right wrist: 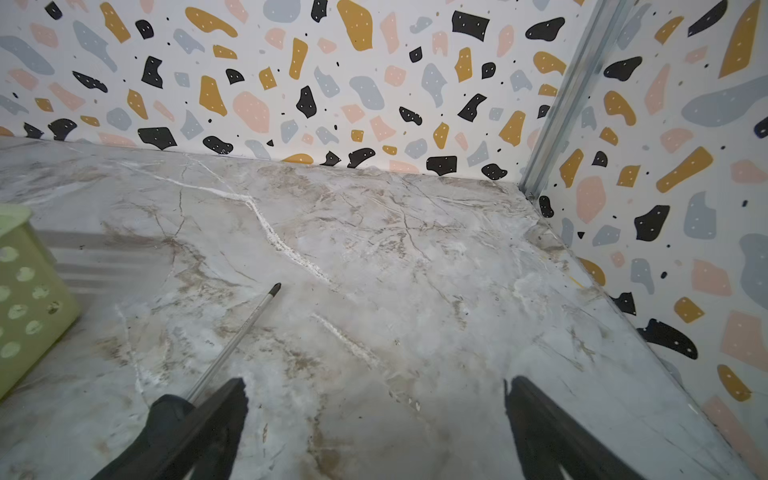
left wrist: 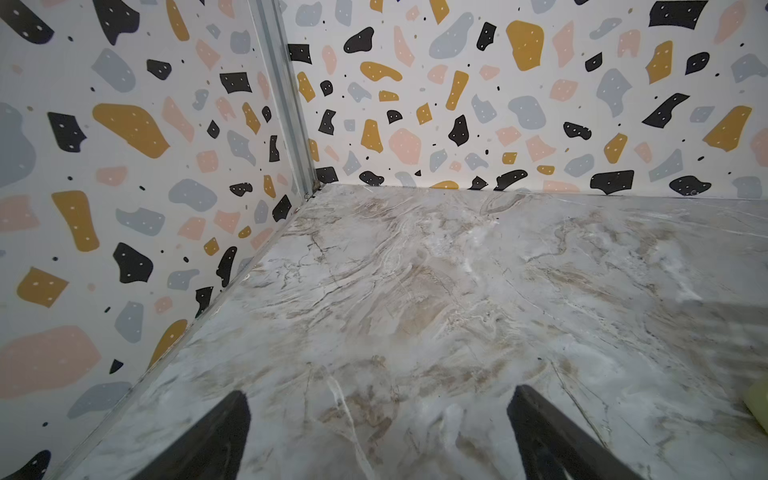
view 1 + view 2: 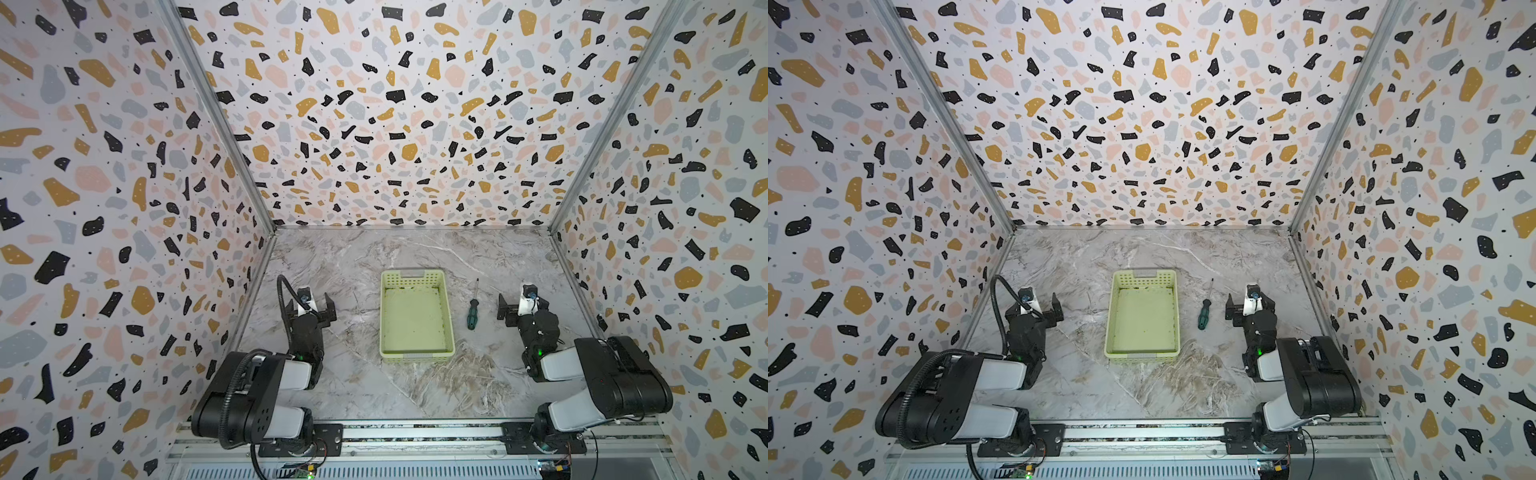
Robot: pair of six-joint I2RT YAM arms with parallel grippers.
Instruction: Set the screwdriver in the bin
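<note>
left end effector (image 2: 380, 415) and right end effector (image 1: 376, 409) both hover low, jaws spread wide.

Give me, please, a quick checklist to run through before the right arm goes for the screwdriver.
1. Screwdriver lying flat on the table, right of the bin, not touching it: ok.
2. Bin upright, nothing inside: ok.
3. Right gripper jaws open, holding nothing: ok.
4. Its handle between the jaws: not ok, it lies just outside, on the bin side.
5. Left gripper across the bin, jaws open, out of the way: ok.
</note>
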